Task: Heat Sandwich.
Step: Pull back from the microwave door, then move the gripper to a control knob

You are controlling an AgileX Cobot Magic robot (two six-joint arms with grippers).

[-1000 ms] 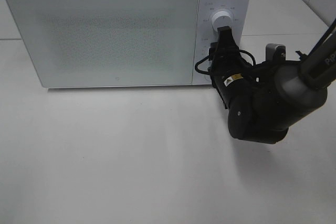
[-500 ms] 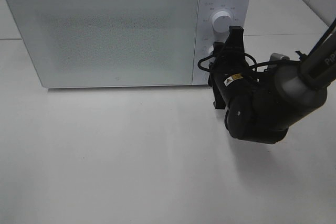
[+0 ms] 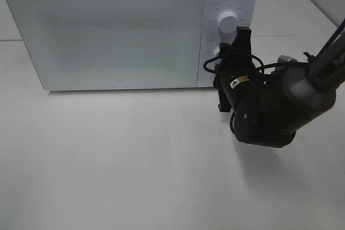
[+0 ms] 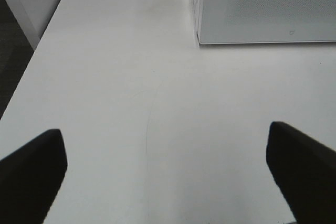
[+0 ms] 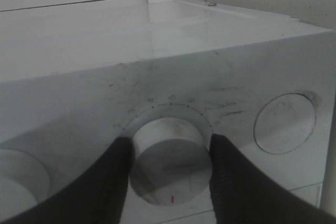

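Observation:
The white microwave [image 3: 108, 30] stands at the back of the table with its frosted door shut. The sandwich is not in view. My right gripper [image 3: 226, 49] is at the control panel. In the right wrist view, the right gripper [image 5: 169, 148] has its two dark fingers [image 5: 113, 182] pressed against either side of the lower knob [image 5: 168, 161], which bears a small red mark. The upper knob [image 3: 226, 22] is free. My left gripper [image 4: 168, 182] is open and empty above the bare table, left of the microwave.
A round button [image 5: 285, 123] sits beside the gripped knob on the panel. The white table [image 3: 135, 160] stretches out in front of the microwave. The table's left edge [image 4: 31, 61] drops to a dark floor.
My right gripper has moved from the upper knob down to the lower knob, turned at the wrist and closed on it. In the last half second it has held still.

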